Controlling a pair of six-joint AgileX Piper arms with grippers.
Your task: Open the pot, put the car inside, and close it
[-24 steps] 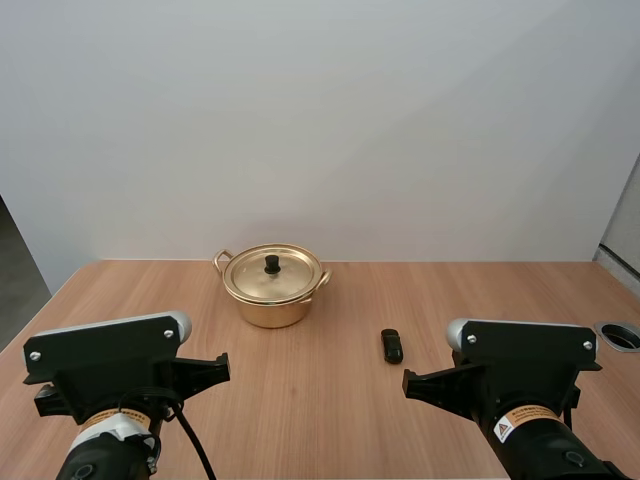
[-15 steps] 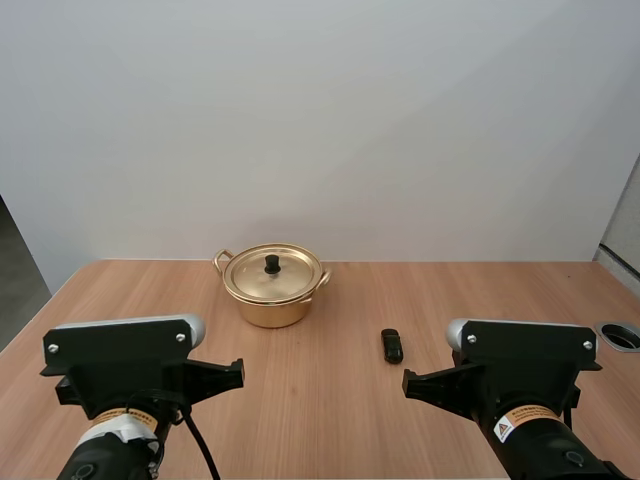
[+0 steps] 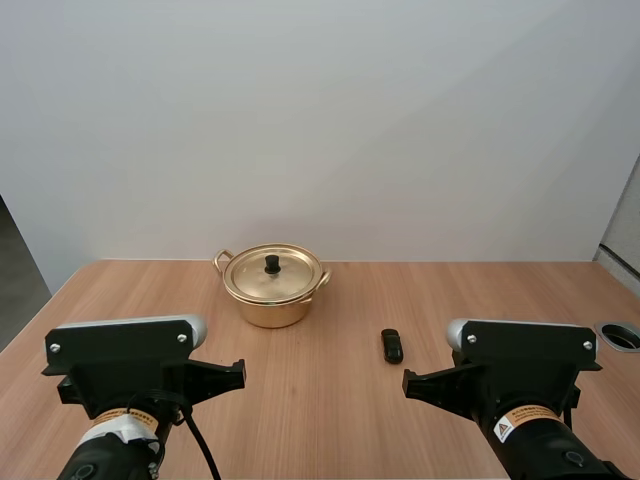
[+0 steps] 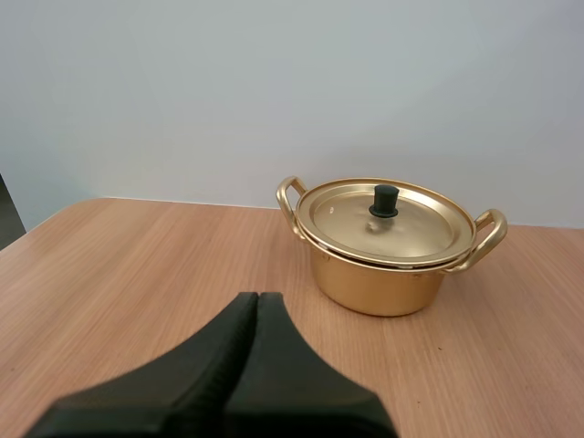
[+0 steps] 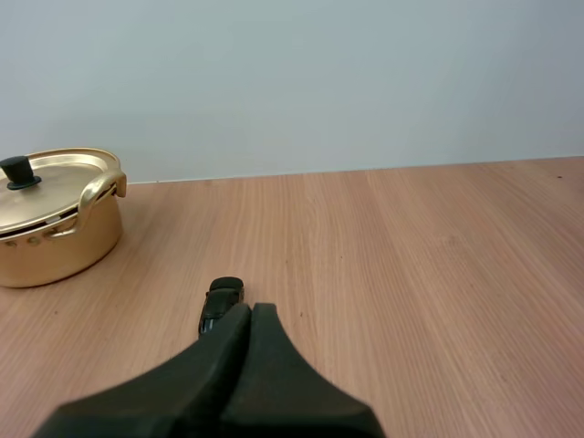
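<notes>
Left arm (image 3: 125, 362) has edged toward the pot (image 3: 270, 300), lid (image 4: 347, 214) on, opening not begun; car (image 3: 392, 345) lies on the table (image 3: 330, 410) to its right; left gripper (image 4: 258, 297) and right gripper (image 5: 251, 308) are both closed, empty.

left gripper (image 4: 258, 297): fingers pressed together, nothing held | right gripper (image 5: 251, 308): fingers pressed together, nothing held

Lidded gold pot (image 3: 272, 286); black car (image 3: 392, 345) well right.
</notes>
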